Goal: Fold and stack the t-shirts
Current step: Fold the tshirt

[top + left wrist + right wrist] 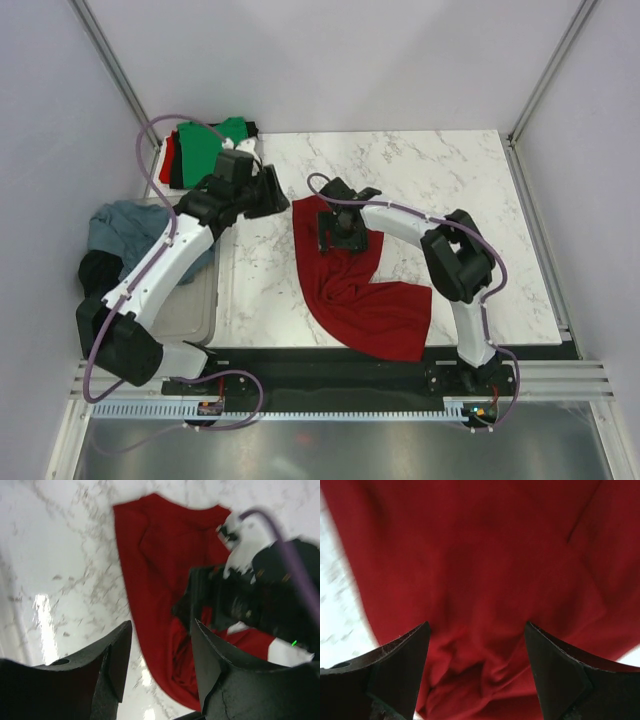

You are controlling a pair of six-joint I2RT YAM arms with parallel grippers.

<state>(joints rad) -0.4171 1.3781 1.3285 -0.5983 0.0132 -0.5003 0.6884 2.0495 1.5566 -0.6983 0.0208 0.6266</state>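
Observation:
A dark red t-shirt (350,290) lies crumpled in a curved strip on the marble table (440,180). My right gripper (335,238) is open and hovers right over its upper part; in the right wrist view red cloth (485,565) fills the gap between the jaws (477,652). My left gripper (274,190) is open and empty just left of the shirt's top edge; its wrist view shows the shirt (155,575) and the right gripper's body behind it. A bright green t-shirt (212,146) tops a folded stack at the back left, with red and black cloth under it.
A clear plastic tub (200,305) stands at the left, on the marble, holding a grey-blue shirt (128,226) and a black shirt (98,270). White walls with metal posts close in the back and sides. A black rail runs along the near edge.

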